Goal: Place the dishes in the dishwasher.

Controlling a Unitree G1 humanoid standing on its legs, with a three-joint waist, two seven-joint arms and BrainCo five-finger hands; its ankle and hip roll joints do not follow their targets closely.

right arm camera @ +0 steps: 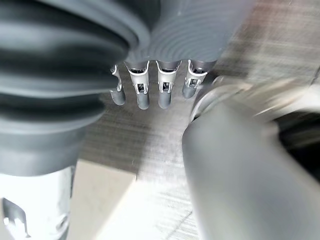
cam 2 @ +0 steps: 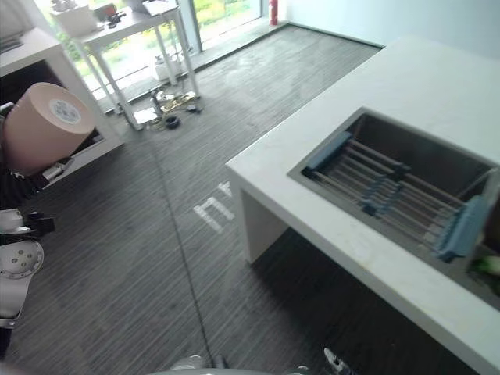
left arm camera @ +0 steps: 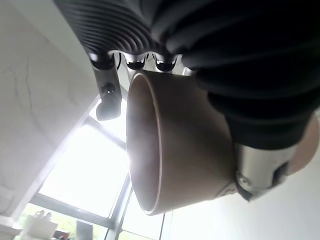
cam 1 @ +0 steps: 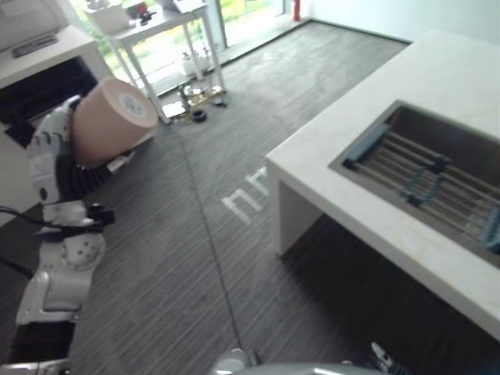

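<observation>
The left robot hand (cam 1: 48, 152) is raised at the robot's left side with its fingers and thumb curled round a pinkish-tan bowl (cam 1: 109, 121). The bowl is tipped on its side, its flat base with a pale round sticker facing the head camera. In the left wrist view the bowl's rim (left arm camera: 145, 150) stands open toward a bright window, with fingers across the upper wall and the thumb along the outside. The grip looks firm but sits on the curved wall only, so the bowl could twist if the arm swings fast.

The right robot hand (right arm camera: 150, 87) hangs low over the dark striped carpet floor (cam 1: 180, 258), its fingers straight and apart, holding nothing.

To the robot's right stands a white bench (cam 2: 406, 86) with a recessed steel basin (cam 2: 437, 156) in it. A rack of metal bars with blue ends (cam 2: 375, 191) lies across the basin; this seems to be where the dishes go. The bowl is well apart from it, across open floor.

The step in hand appears to be carrying the bowl over. To do it well, the robot should turn toward the bench, keep the wrist steady, bring the bowl above the rack clear of the bench edge, lower it until it rests on the bars, and only then loosen the fingers.

A white side table (cam 1: 168, 23) stands by the windows.
</observation>
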